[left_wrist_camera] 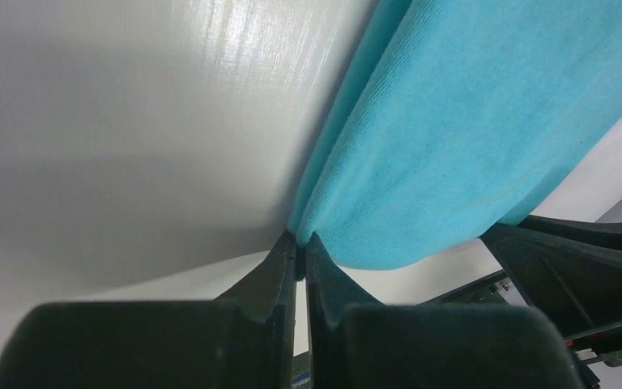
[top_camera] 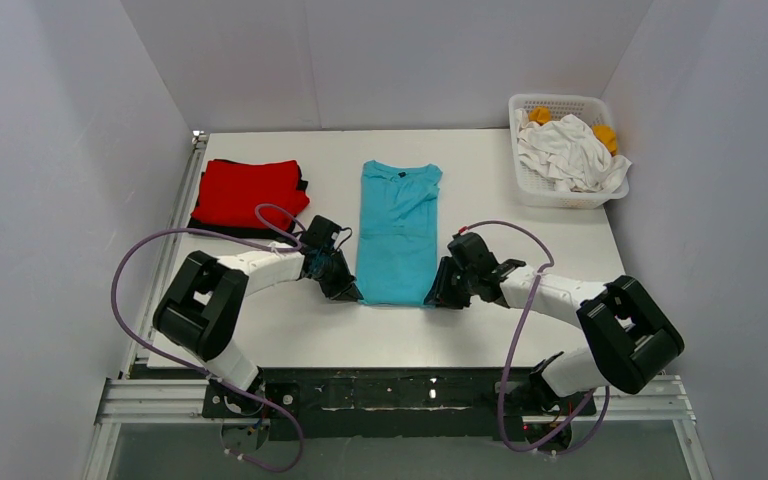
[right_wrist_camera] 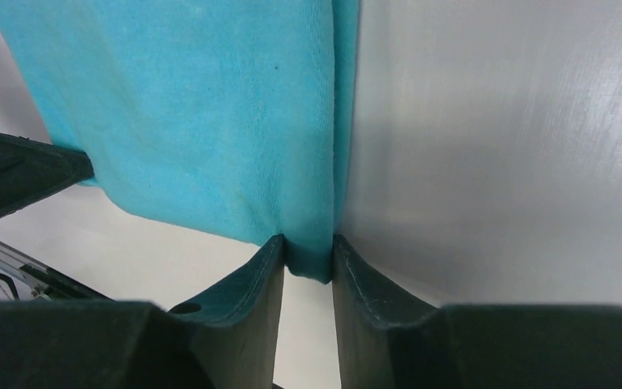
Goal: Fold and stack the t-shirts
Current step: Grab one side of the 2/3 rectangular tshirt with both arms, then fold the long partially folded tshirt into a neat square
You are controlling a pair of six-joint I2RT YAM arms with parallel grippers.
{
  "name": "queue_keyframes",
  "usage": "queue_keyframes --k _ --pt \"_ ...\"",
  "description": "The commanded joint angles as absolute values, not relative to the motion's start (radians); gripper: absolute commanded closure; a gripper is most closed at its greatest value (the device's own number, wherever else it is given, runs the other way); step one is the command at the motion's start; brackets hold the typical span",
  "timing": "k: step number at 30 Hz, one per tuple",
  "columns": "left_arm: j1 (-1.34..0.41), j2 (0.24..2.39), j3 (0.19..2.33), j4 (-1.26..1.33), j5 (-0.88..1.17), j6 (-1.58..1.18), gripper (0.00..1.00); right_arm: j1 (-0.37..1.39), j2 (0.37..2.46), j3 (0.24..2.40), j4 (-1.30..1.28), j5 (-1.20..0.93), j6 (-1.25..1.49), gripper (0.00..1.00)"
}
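The blue t-shirt [top_camera: 398, 232] is laid flat in the middle of the frame. Its lower corners are pinched by the left gripper [top_camera: 347, 291] and the right gripper [top_camera: 436, 296]. Both should be lifted together and carried evenly to the collar.

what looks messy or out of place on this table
Only the basket: white cloth spills over its near right rim. The red shirt sits squarely folded, and the blue shirt lies straight.

No writing, label, brand or number is legible anywhere, not even on the turquoise t-shirt [top_camera: 398, 235].
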State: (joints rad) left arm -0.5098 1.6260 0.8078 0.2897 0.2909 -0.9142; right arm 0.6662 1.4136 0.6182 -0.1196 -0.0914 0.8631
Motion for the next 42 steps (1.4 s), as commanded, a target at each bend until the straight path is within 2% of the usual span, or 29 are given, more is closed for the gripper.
queue_keyframes --k 1,3,7,8,13,18,21,24,30,35,42 --pt "-0.520 1.659 0.738 0.091 0.163 -0.883 1.00 0.686 1.420 0.591 -0.217 -0.055 0.865 0.66" --pt "-0.521 1.660 0.737 0.091 0.164 -0.883 1.00 0.687 1.439 0.598 -0.210 -0.058 0.862 0.72" --pt "-0.520 1.652 0.739 0.074 0.170 -0.874 1.00 0.697 1.448 0.622 -0.230 -0.084 0.841 0.96" --pt "-0.520 1.639 0.736 0.065 0.178 -0.870 1.00 0.700 1.438 0.630 -0.253 -0.099 0.830 0.98" --pt "-0.555 1.471 0.655 -0.064 0.183 -0.860 1.00 0.752 1.306 0.659 -0.457 -0.142 0.801 0.99" --pt "-0.643 1.088 0.537 -0.252 0.129 -0.944 1.00 0.774 1.131 0.657 -0.653 -0.303 0.825 0.99" --pt "-0.665 0.852 0.541 -0.416 0.128 -0.963 1.00 0.787 1.022 0.672 -0.725 -0.425 0.835 0.99" --pt "-0.675 0.726 0.621 -0.579 0.163 -0.954 1.00 0.816 0.945 0.730 -0.784 -0.537 0.828 0.99" --pt "-0.684 0.648 0.836 -0.746 0.148 -0.875 1.00 0.830 0.873 0.857 -0.850 -0.677 0.794 0.99" --pt "-0.683 0.731 0.916 -0.721 0.125 -0.859 1.00 0.797 0.898 0.898 -0.877 -0.623 0.761 0.99" --pt "-0.682 0.836 0.935 -0.575 -0.092 -0.884 1.00 0.666 0.987 0.932 -0.837 -0.555 0.672 0.99"
